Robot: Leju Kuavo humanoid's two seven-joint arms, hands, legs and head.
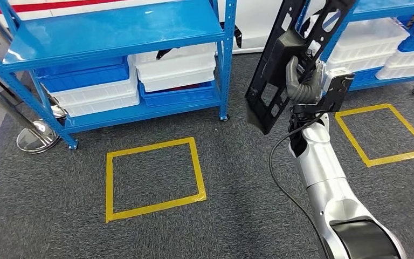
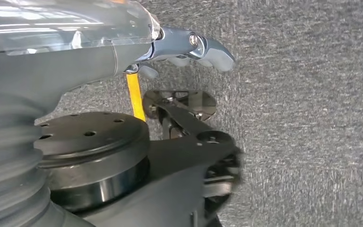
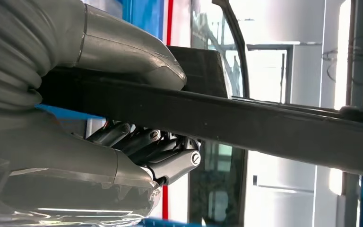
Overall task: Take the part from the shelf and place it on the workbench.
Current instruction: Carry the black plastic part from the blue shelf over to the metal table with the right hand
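The carpet before the blue shelf lies open, marked only by flat yellow tape squares. A chrome post base stands at the shelf's left corner. The long black part in the right hand blocks the gap between both shelves.

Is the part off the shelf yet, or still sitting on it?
Off the shelf. The right hand grips the black part in the air above the carpet, tilted, between the two shelves; the thumb presses its edge.

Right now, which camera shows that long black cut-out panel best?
The head view: the long black cut-out panel shows nearly whole, held by the right hand. The right wrist view shows just its edge; the left wrist view faces carpet.
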